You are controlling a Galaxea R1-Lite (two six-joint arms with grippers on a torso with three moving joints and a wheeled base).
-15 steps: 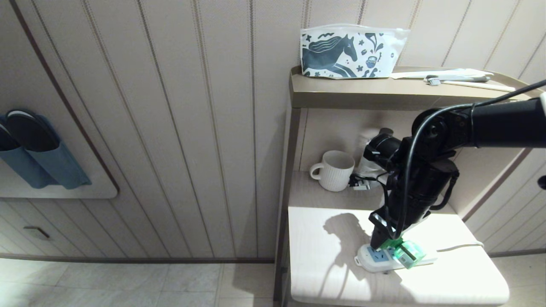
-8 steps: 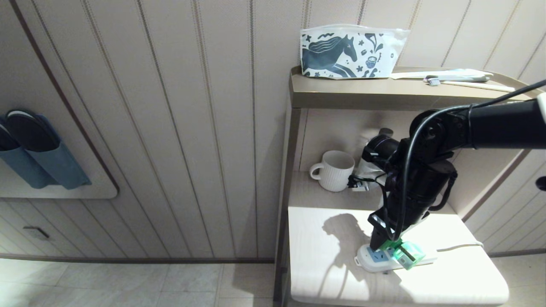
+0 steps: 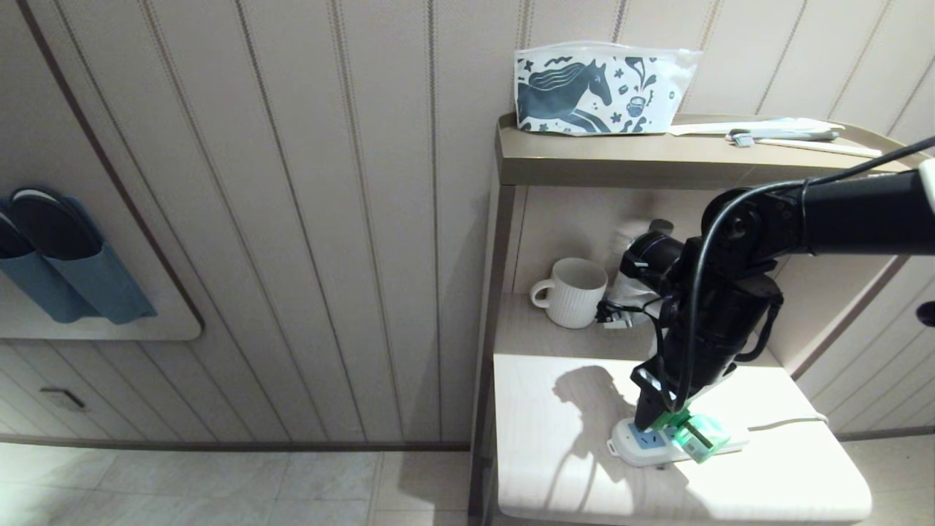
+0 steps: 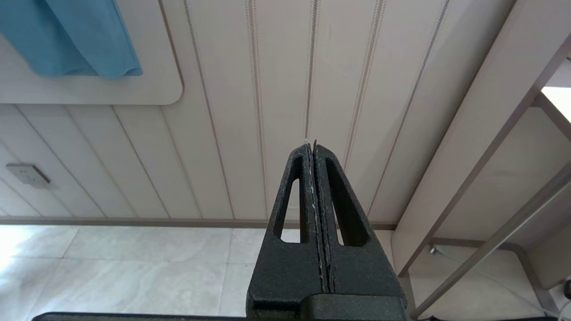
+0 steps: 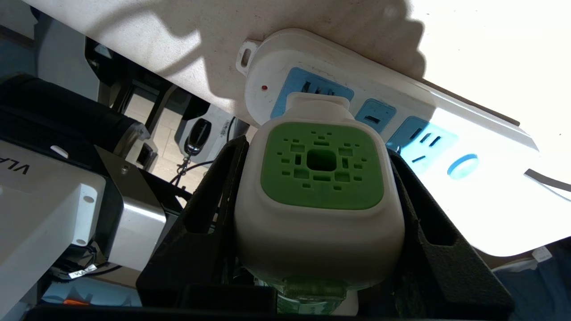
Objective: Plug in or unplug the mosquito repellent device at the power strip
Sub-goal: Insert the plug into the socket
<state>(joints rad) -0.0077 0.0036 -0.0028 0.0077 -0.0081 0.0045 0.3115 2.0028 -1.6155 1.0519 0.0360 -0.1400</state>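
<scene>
The mosquito repellent device (image 5: 319, 200) is pinched at its white sides between the two black fingers of the right pincer (image 3: 676, 425), which is pointed down at the pale counter (image 3: 562, 467). In the right wrist view the device's green vented patch is turned toward the camera, and its plug end is seen seated against the end light-blue socket face of the power strip (image 5: 446, 133), next to the small red indicator light. The power strip lies flat on the counter near its front edge, with a thin white cord (image 3: 792, 422) led off to the right. A ribbed white mug (image 3: 573, 292) is set on the counter further back. The left pincer (image 4: 316, 178) is held apart from the work before a panelled wall, its fingers pressed together.
</scene>
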